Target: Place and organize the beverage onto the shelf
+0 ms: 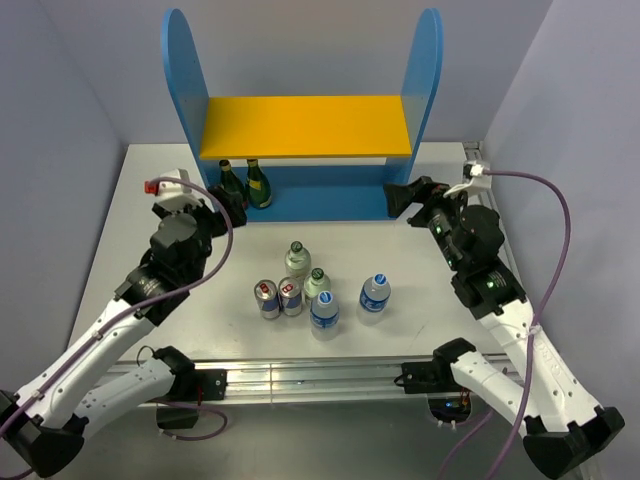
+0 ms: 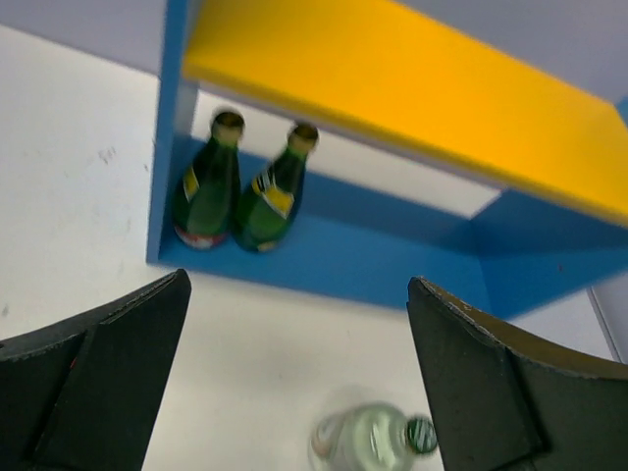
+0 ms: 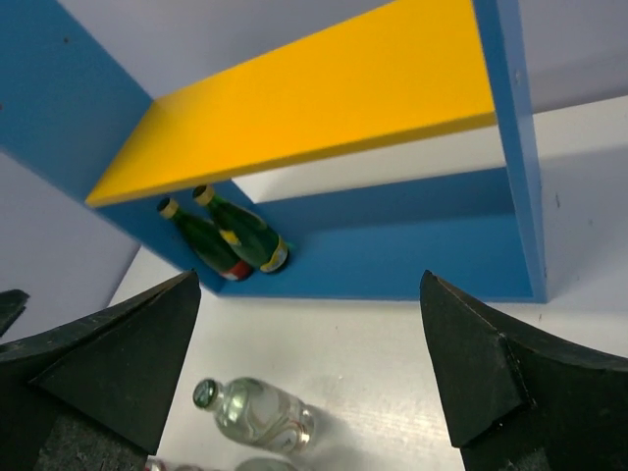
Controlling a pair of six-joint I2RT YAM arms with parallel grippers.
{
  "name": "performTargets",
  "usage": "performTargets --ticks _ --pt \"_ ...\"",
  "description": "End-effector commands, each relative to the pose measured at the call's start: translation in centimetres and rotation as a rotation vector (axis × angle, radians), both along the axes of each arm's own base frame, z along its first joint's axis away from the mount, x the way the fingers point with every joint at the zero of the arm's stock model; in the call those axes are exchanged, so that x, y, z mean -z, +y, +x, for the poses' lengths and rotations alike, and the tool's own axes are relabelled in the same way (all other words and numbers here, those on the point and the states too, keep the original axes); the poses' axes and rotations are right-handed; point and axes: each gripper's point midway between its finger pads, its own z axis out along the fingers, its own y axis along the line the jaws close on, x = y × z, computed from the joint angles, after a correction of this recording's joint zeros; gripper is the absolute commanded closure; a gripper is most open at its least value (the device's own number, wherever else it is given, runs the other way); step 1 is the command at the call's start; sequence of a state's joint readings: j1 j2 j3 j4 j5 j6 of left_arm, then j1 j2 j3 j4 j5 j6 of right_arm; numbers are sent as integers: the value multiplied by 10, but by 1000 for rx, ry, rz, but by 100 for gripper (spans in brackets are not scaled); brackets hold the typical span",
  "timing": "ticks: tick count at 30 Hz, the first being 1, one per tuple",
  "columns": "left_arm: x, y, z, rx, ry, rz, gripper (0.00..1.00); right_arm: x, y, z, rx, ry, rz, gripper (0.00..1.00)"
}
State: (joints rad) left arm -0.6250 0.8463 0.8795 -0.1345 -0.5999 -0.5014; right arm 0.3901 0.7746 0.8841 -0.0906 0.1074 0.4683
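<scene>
- Your left pincer (image 2: 299, 285) and right pincer (image 3: 309, 280) both hang released and empty, ready to grasp.
- Between them, back towards the bases, six drinks (image 1: 318, 285) stand bunched on the table.
- Ahead is the shelf (image 1: 305, 126); its bottom-left corner holds two green bottles (image 2: 235, 191), probably touching.

Blurry pale-green bottle (image 2: 365, 440) at the left wrist view's lower edge, shelf (image 2: 392, 88) tops cropped

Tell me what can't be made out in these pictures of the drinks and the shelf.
Top view: print on the cans, too small to read.
Top view: back of the blue bottom board, hidden under the yellow upper board.
Left wrist view: pale-green bottle, blurred and cut off by the bottom edge.
Left wrist view: labels on the dark green bottles, blurred.
</scene>
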Motion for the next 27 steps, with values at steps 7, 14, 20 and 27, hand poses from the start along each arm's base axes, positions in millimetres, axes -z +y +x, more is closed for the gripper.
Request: performTargets --ticks 7,14,20,27 --pt "89 -34 -52 153 162 14 1 43 14 -25 -53 58 -105 0" --pt "126 -73 -70 262 182 49 1 59 13 -29 -42 74 -105 0" --pt "133 -87 -81 268 178 64 1 69 10 -26 -22 100 -123 1" --pt "136 -87 -104 302 181 48 4 81 10 -24 -10 128 -134 1"
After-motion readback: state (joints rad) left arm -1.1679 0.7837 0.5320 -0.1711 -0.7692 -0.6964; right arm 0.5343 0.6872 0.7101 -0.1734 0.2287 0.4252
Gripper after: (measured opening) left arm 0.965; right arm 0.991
